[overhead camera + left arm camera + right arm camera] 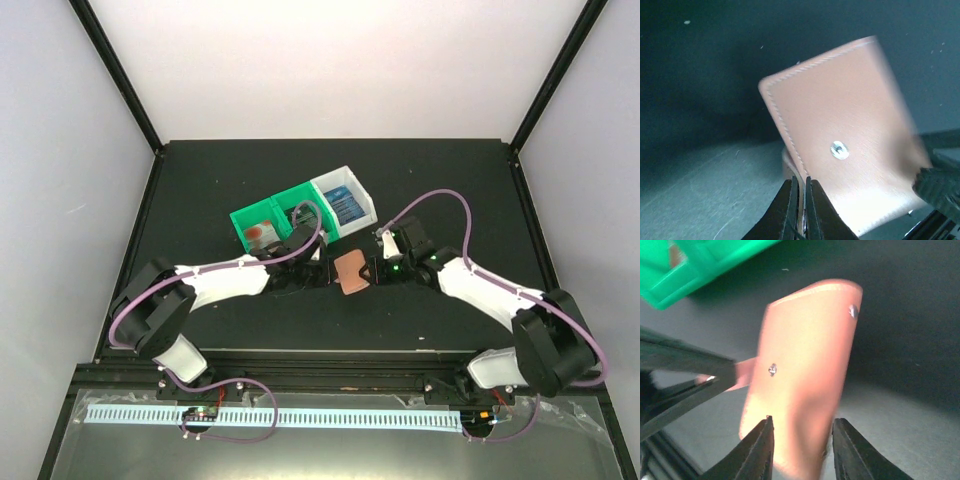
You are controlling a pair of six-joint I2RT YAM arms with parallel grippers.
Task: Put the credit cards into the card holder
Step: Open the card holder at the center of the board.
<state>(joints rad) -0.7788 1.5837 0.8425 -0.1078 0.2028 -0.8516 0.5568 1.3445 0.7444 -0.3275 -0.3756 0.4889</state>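
Left gripper (800, 179) is pinched shut on the card holder (840, 135), held mid-table just near of the bins (270, 205) for opening. Right gripper (803, 420) is spread loosely around it. Credit cards (346, 209) are kept binned.

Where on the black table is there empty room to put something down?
The table is bare behind the green bin and white bin, in the far right corner, and in the near strip in front of the card holder. The centre is crowded: the left tool and right tool meet at the card holder, just in front of the bins.
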